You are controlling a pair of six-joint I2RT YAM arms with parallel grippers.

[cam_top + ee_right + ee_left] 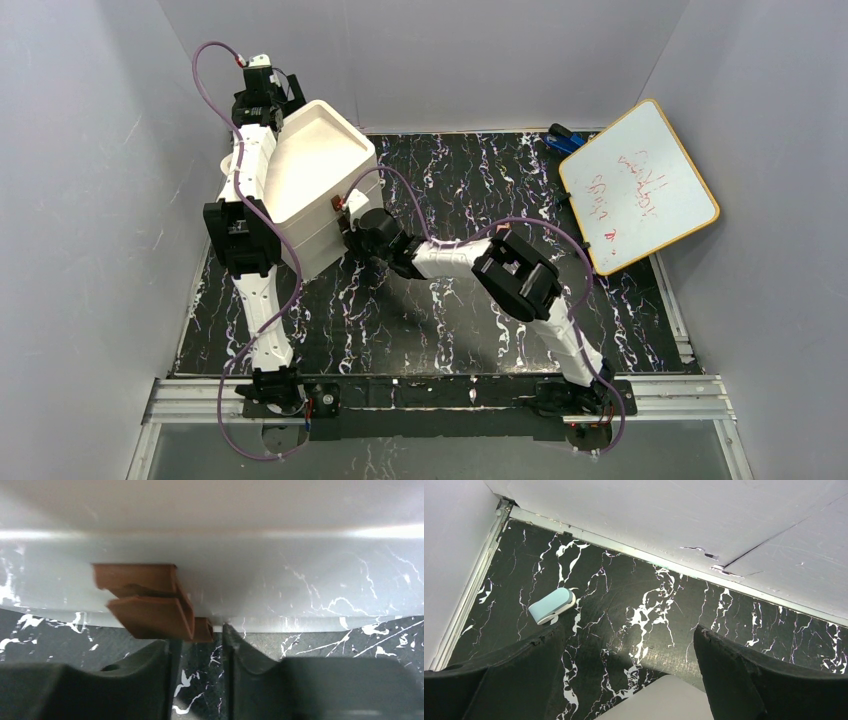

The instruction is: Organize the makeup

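The right arm (515,275) reaches across the black white-veined marble counter (460,330) to the front of the white plastic drawer box (315,165). In its wrist view the right jaws stand close together, with only a narrow slit through which the counter shows. The small brown plastic drawer handle (150,600) sits just above the dark fingers (125,680), its lower end right at the tips. I cannot tell whether they pinch it or merely touch it. From above, the wrist covers that spot.

The left arm (245,235) stretches past the box's far left side. The left jaws are spread wide with nothing between them. Beyond the fingers (499,680) lies a small light-blue and white rounded object (552,606), too indistinct to name. A white corner is cut off at that view's bottom edge.

None of the makeup can be made out in any view; the box fronts hide whatever is behind them.

A wood-framed whiteboard with red writing (640,185) leans at the far right
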